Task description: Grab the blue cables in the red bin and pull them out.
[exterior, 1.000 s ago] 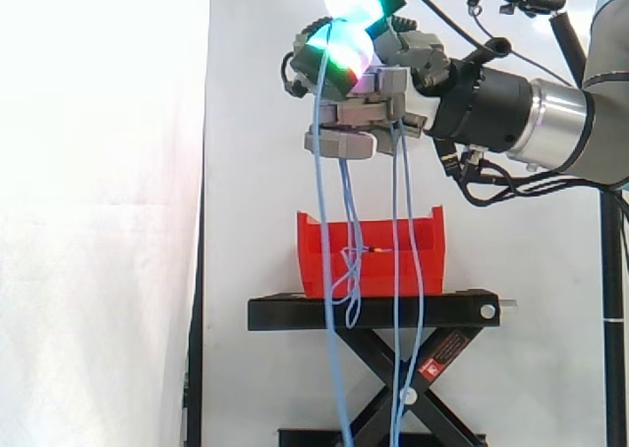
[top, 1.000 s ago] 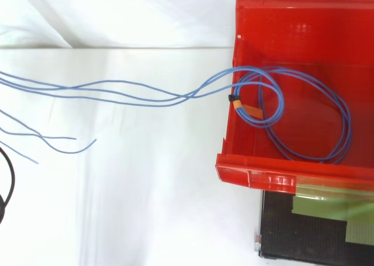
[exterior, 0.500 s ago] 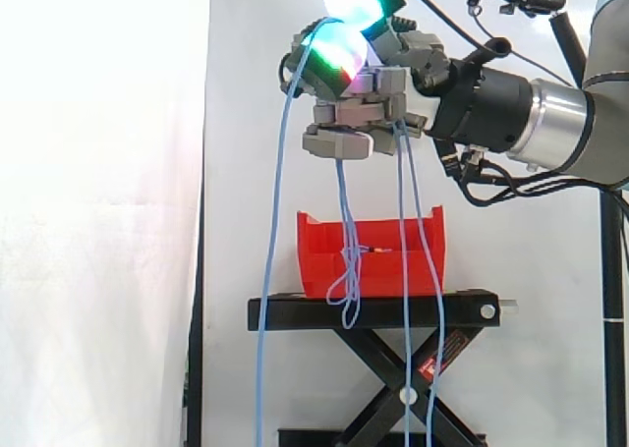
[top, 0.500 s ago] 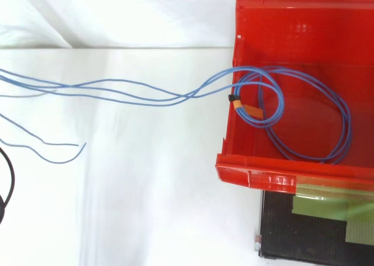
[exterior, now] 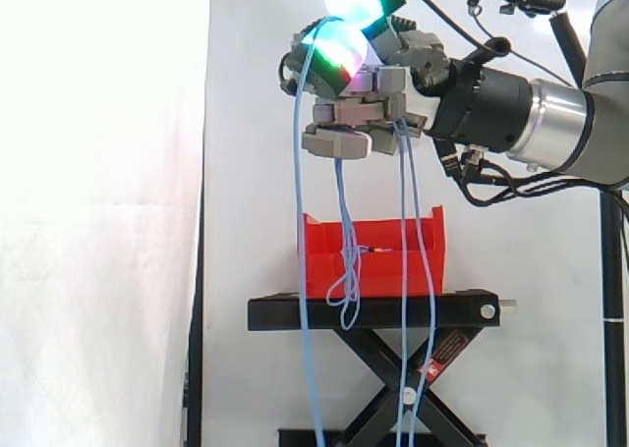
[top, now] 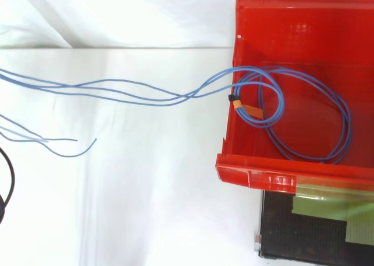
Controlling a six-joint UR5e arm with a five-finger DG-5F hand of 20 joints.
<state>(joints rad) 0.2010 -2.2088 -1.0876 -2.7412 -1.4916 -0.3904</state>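
1. Gripping the blue cables [exterior: 404, 270] with the hand [exterior: 359, 113]: curled shut round several strands at once, glowing pads [exterior: 339, 52] folded over the top of the bunch, probably to keep such thin strands from slipping through.
2. Held higher than the red bin [exterior: 383, 265], well off to its side, seemingly to take up slack by height and by sideways drag.
3. Hanging from that grip in long lines, down past the black stand [exterior: 373, 310] toward the floor; 1 small tangle dangling in front of the bin's near wall.
4. From above, not out yet: coiled on the bin's floor in about 2 loops, bound by an orange tie [top: 245, 108], with 3 or so strands climbing over the left wall and running off across the white cloth [top: 146, 190].
5. Judged roughly midway: loose lengths drawn clear, bound coil left inside.
6. Next, by this reading: more travel up or away, enough to lift the tied coil over the wall.
7. Worth watching: the tie snagging on the rim and dragging or tipping the bin, apparently just resting on the stand; also thin strands sliding out of the curled fingers under load.
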